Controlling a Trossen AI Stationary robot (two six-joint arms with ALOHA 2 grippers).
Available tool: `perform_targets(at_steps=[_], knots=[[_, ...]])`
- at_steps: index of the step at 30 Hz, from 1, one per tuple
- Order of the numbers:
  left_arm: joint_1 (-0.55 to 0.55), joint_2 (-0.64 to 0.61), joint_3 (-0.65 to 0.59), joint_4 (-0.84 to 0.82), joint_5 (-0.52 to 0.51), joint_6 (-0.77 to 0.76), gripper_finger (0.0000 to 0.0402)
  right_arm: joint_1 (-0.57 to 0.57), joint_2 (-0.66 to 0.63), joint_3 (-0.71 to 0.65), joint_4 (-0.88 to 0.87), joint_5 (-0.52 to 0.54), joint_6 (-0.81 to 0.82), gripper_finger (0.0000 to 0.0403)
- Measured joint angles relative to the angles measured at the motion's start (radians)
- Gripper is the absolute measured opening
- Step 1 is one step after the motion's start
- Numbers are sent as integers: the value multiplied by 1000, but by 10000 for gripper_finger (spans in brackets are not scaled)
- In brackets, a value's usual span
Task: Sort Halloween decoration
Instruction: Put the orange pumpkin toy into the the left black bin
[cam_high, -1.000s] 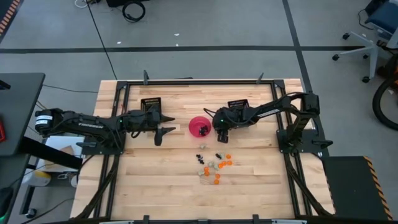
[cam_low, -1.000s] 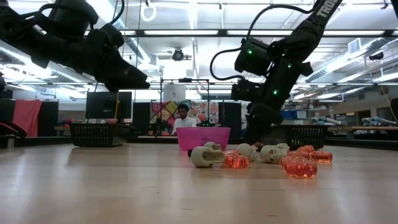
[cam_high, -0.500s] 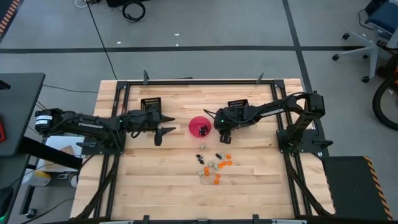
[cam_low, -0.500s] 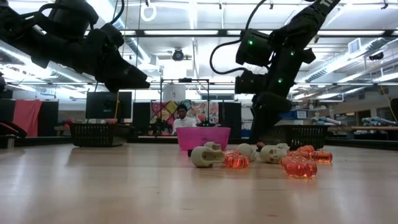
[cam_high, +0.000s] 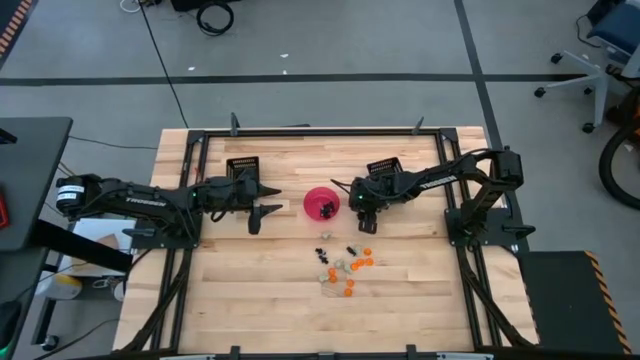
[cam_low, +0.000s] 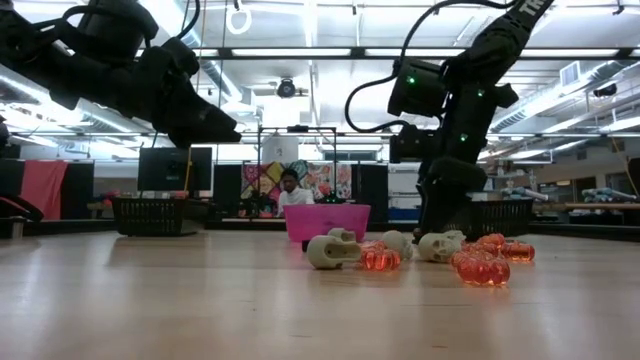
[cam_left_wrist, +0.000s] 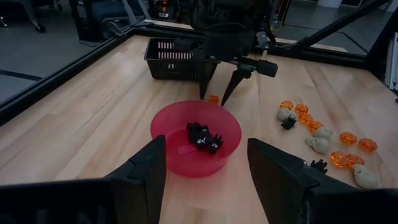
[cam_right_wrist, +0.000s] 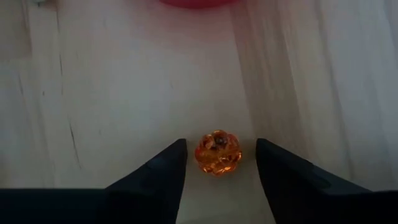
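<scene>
Sorting looks partly done, more left than finished.

Done so far: a handful of black trinkets (cam_left_wrist: 203, 136) sit inside the pink bowl (cam_left_wrist: 166, 127), seen clearly from the left wrist. In the high view the bowl (cam_high: 312, 196) is near the middle of the frame, a little above the loose pile.

Left to sort: a scatter of orange, whitish-grey and a few black pieces (cam_high: 345, 265) lies on the bench (cam_high: 250, 290) just below centre of the high view. The low view shows grey skull shapes (cam_low: 332, 250) and translucent orange pieces (cam_low: 482, 268) in a row at centre and centre right. Two black trays (cam_high: 243, 166) sit toward the upper part of the bench; what they hold cannot be told from here.

Right gripper (cam_right_wrist: 216, 163): fingers spread, straddling a single orange pumpkin bead (cam_right_wrist: 217, 152) that rests on the wood just beside the bowl. The bead does not touch either finger, so nothing is gripped. In the high view this gripper (cam_high: 364, 222) is right of the bowl.

Left gripper (cam_left_wrist: 205, 180): fingers wide apart and empty, hanging over the bench left of the bowl, pointed at it. It appears to be waiting.

Judgement: black group underway, orange and grey groups barely begun.
</scene>
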Motion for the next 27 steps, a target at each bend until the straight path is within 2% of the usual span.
perform_targets(at_steps=[14, 17, 20, 22, 27], knots=[[0, 0, 0, 4, 0, 5, 194, 19, 0, -6, 23, 9, -18, 105], [0, 0, 0, 4, 1, 3, 194, 27, 0, 1, 15, 12, -18, 102], [-3, 4, 0, 13, 57, 8, 194, 38, -9, 12, 0, 12, -17, 106], [-23, 24, -1, 27, 89, 60, 194, 48, -36, 24, 4, 12, -17, 108], [-107, 143, -1, 162, 82, 231, 194, 64, -96, 42, 31, -3, 10, 109]])
